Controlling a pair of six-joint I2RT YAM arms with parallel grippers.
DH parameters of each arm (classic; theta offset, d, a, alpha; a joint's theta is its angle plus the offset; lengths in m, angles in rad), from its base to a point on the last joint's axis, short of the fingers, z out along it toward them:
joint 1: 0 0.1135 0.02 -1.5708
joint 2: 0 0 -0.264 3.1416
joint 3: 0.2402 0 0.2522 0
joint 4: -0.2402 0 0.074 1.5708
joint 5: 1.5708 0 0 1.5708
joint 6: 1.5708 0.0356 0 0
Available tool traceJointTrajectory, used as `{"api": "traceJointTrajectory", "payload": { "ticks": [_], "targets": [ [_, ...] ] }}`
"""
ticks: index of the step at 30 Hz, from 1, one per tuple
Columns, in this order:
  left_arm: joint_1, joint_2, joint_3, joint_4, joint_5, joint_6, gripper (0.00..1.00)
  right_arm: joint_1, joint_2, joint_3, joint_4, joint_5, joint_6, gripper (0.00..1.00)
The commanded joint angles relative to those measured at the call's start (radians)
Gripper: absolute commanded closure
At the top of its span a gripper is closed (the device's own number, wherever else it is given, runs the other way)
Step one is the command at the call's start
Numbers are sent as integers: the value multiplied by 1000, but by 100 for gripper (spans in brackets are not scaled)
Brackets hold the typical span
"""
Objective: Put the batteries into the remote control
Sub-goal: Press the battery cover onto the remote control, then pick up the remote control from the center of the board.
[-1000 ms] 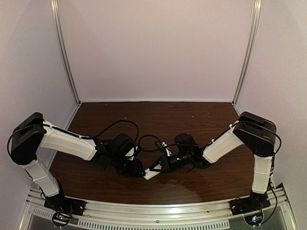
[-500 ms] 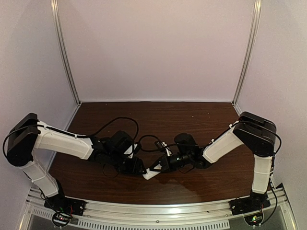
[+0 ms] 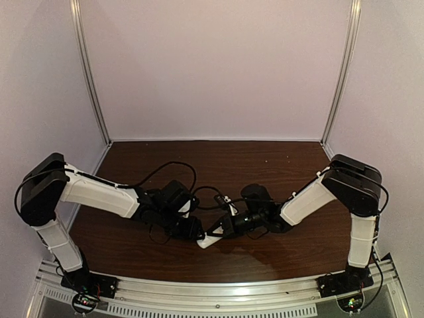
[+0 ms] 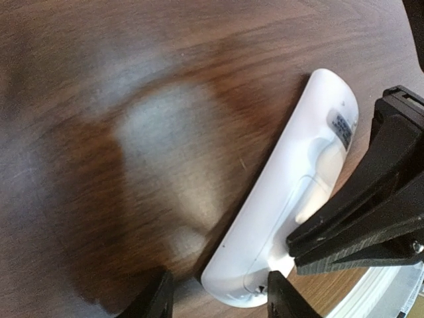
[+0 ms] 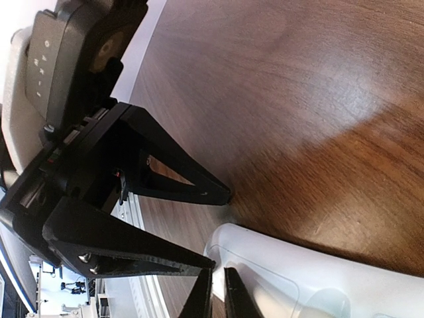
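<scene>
Progress looks slight: no battery shows in any view, and whether one already sits inside the remote control (image 4: 265, 225) cannot be told. By my judgement, the loading is all left to do. The remote lies flat on the bench (image 4: 132, 99), slim, white and round-ended, with a small grey label (image 4: 341, 126) and a moulded panel outline (image 4: 311, 179) facing up and no buttons visible. Straddling one end, the left pincer (image 4: 217, 297) stands apart. The right pincer (image 5: 215, 295) is drawn nearly together, tips on or just above the remote's upper face.
</scene>
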Motion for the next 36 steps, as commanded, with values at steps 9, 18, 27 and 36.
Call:
{"api": "traceJointTrajectory", "payload": {
  "ticks": [9,18,27,36],
  "targets": [
    [-4,9,-48,-97,-10,32,53,-7,46,-36,-130,65,-6,90],
    [-8,-20,-52,-124,-44,64,52,-7,37,-32,-128,60,-6,90],
    [-4,-215,-59,-57,-151,195,7,-12,-98,53,-52,-23,-34,71],
    [16,-309,-27,-35,-187,385,2,-112,-308,59,-86,-30,-45,50]
  ]
}}
